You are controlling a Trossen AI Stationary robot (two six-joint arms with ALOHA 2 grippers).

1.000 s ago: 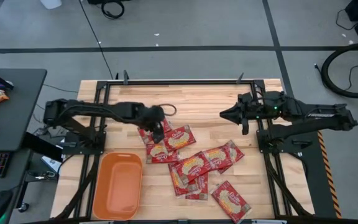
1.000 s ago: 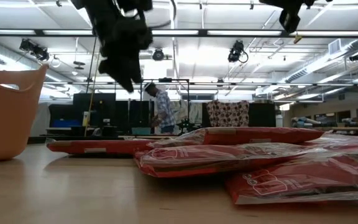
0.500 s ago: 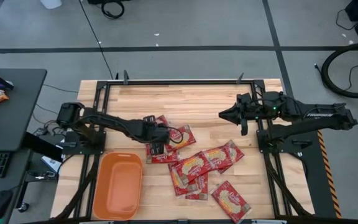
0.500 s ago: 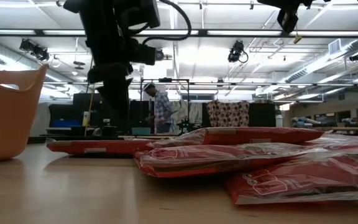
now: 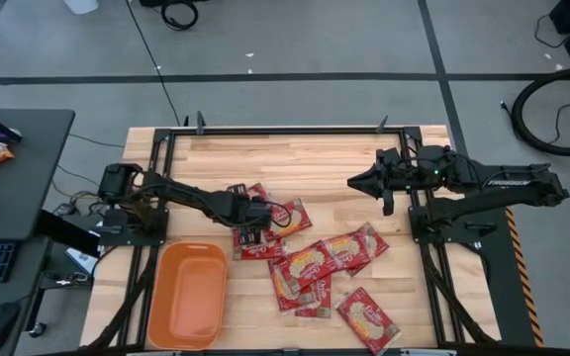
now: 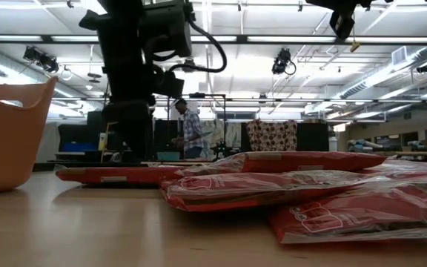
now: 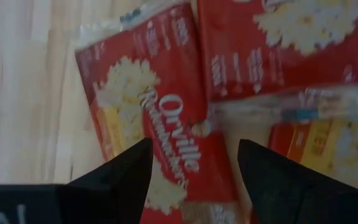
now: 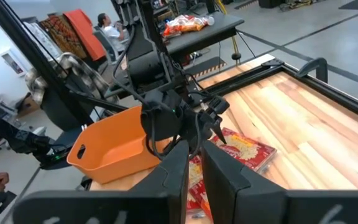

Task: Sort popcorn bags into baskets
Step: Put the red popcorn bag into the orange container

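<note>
The left gripper [image 5: 248, 233] is hovering low over the near-basket end of the heap of popcorn bags [image 5: 310, 263], jaws spread wide and gripping nothing; in the left wrist view its two dark fingers [image 7: 120, 177] are straddling one popcorn bag [image 7: 157, 134], which is lying flat directly beneath and between them. That bag's long axis appears to be running forward between the fingers rather than across them, so a closing pinch would probably be taking it across its narrower width, near one short end. The left arm is clearly the nearer one: the right gripper [image 5: 356, 182] is waiting above bare wood beyond the heap, well apart from it, its jaws nearly closed and holding nothing. The remaining bags are lying overlapped and fanned toward the table's [image 5: 305, 158] front edge, one packet [image 5: 368, 319] sitting apart near that edge. The basket [image 5: 188, 296], a shallow orange plastic bin with rounded corners and a raised rim, is standing just beside the heap on the left arm's side and is holding no bags. The bags are flat, glossy red film packets carrying a cream-yellow picture and white lettering; in the low view they [image 6: 273, 189] are showing as thin, slightly pillowed, crinkled layers, likely slippery and prone to dragging a neighbour along. The table is pale planked wood, smooth and matte.
</note>
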